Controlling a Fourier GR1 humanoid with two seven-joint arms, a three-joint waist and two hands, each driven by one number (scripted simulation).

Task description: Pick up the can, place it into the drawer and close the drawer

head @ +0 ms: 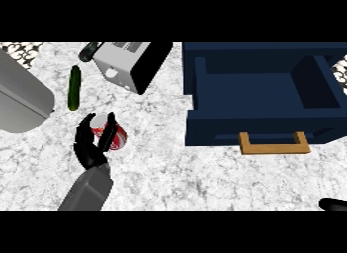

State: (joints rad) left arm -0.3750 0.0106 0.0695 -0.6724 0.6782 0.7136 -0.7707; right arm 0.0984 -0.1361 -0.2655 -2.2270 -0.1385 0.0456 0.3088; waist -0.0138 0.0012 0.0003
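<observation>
Curling round the can (111, 134) — left hand (93, 143) fingers (107, 129), thumb

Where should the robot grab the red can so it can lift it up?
Around its round side, near the middle, coming in from the left. The can has smooth curved sides that fingers can wrap, and the left hand is already curled round it there, with the open drawer off to the right.

Kitchen; toaster (128, 64) (cucumber (74, 87) beside)

Cucumber (73, 88) beside toaster (125, 64) on counter (176, 168)
</observation>
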